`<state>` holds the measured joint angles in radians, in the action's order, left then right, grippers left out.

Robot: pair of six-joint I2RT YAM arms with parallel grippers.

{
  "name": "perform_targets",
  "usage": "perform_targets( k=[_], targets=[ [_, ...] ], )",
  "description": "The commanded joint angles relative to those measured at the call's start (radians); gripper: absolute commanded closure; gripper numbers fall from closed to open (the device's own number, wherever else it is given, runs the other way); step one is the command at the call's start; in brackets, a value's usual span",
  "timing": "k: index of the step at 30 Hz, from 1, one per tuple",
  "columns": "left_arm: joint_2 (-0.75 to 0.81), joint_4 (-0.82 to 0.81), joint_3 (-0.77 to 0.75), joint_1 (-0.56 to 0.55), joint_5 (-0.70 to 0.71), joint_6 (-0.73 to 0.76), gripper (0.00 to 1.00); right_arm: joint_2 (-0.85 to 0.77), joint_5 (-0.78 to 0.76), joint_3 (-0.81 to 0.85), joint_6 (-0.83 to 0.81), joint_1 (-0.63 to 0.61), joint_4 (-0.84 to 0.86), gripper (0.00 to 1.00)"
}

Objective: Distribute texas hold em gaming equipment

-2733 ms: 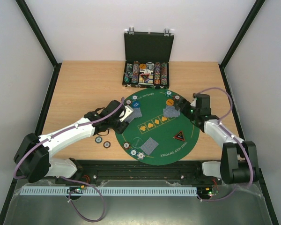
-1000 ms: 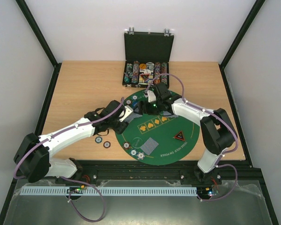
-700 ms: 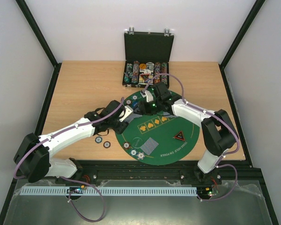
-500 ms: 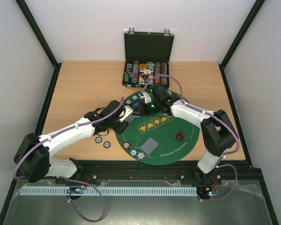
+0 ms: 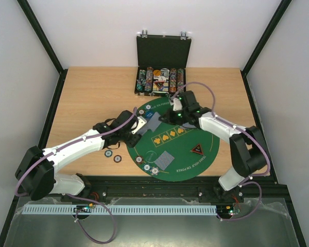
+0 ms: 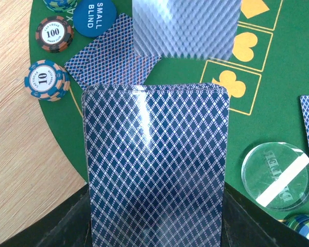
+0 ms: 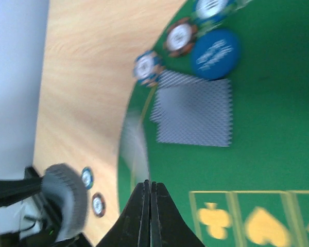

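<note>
Withdrawn rightward, the right tool (image 7: 150,206) sits clenched and empty near two dealt cards (image 7: 195,116) on the green mat (image 5: 180,154).
Left tool (image 5: 139,125) grasps the deck (image 6: 154,170) over the mat's left edge.

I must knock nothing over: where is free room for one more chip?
Free: the wood left of the case, and the mat between the suit row, near cards and triangle marker. Crowded: the mat's far-left edge, with chips, blue button, far cards, held deck, held card.
</note>
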<state>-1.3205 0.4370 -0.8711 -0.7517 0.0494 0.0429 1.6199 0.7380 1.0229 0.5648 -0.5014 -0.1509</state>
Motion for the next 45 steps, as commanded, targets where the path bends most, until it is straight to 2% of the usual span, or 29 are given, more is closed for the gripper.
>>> perform_targets(
  k=[1, 5, 9, 13, 20, 29, 37, 43, 45],
  targets=[
    [0.022, -0.007, -0.002, 0.001, 0.0, 0.006, 0.42, -0.103, -0.122, -0.076, 0.02, 0.102, 0.007, 0.99],
    [0.021, -0.008, -0.002, 0.0, 0.0, 0.006, 0.42, -0.163, -0.231, -0.104, -0.047, 0.136, -0.101, 0.99],
    [0.02, -0.007, -0.003, 0.0, -0.001, 0.008, 0.42, -0.21, -0.179, -0.174, -0.076, 0.136, -0.165, 0.99],
    [0.018, -0.007, -0.003, 0.0, -0.005, 0.008, 0.42, -0.287, -0.003, -0.332, -0.01, 0.116, -0.104, 0.98],
    [0.018, -0.007, -0.003, 0.0, -0.003, 0.008, 0.42, -0.399, 0.11, -0.498, 0.064, 0.087, -0.073, 0.98],
    [0.019, -0.006, -0.002, 0.0, -0.001, 0.007, 0.42, -0.399, 0.116, -0.582, 0.115, 0.016, -0.04, 0.98],
    [0.02, -0.006, -0.002, 0.0, 0.0, 0.007, 0.42, -0.379, 0.05, -0.61, 0.124, 0.002, -0.043, 0.98],
    [0.022, -0.006, -0.002, 0.001, 0.0, 0.005, 0.42, -0.409, -0.053, -0.569, 0.136, 0.002, -0.111, 0.62],
    [0.024, -0.007, 0.0, 0.001, 0.0, 0.005, 0.42, -0.437, -0.116, -0.539, 0.14, 0.002, -0.146, 0.57]
  ],
)
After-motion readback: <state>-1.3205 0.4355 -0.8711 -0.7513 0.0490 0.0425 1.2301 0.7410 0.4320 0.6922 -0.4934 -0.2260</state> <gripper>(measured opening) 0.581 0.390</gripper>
